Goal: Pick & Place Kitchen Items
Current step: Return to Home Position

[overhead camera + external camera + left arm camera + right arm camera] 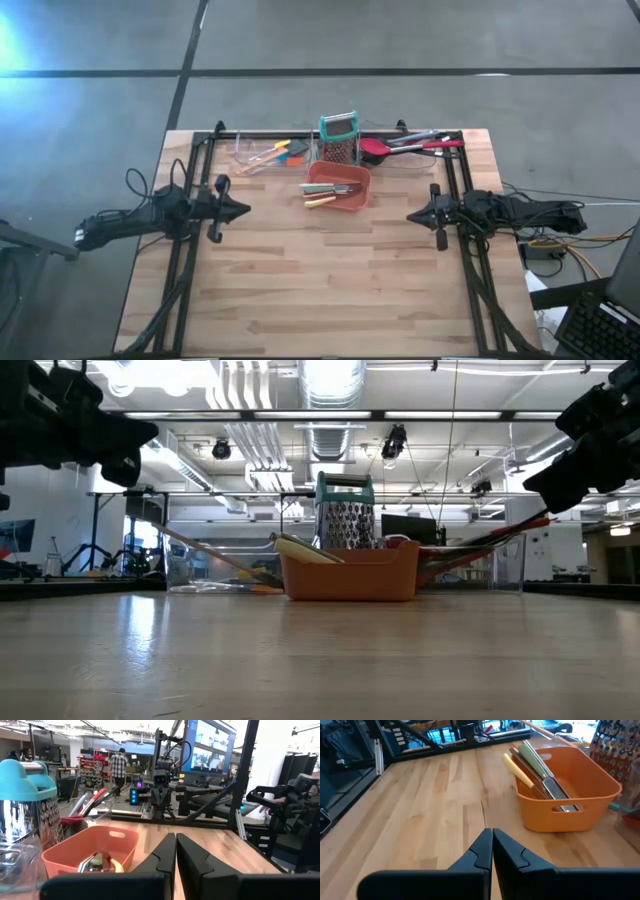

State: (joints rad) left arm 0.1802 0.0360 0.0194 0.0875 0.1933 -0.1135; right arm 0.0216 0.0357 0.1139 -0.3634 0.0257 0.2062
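Your left gripper [245, 211] and right gripper [411, 216] hang empty, fingers pressed together, with the yellow- and green-handled knives [536, 767] in the orange plastic bin [555, 817] beyond the fingertips and, seemingly, the remaining utensils [372, 148] binned too, so sorting looks done.

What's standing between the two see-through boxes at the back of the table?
In the high view, the teal-framed box grater stands between the left clear bin and the right clear bin, behind the orange bin.
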